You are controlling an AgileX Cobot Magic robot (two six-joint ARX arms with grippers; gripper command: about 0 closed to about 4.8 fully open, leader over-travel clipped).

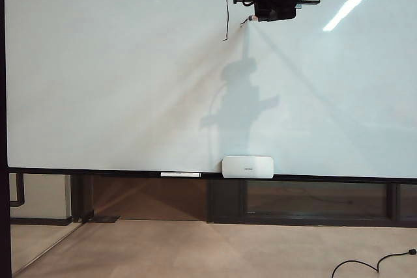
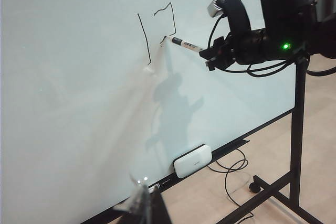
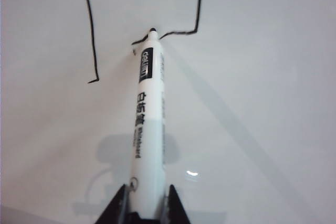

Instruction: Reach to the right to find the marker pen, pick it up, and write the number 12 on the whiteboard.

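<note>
One marker pen [image 3: 147, 129], tip toward whiteboard [image 3: 262, 51]

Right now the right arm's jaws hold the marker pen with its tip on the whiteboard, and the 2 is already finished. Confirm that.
One thing is wrong: the 2 is not finished. The left wrist view shows only its top, its right side and part of a lower stroke beside the 1. The rest holds: the right gripper clamps the marker pen, tip on the whiteboard.
</note>
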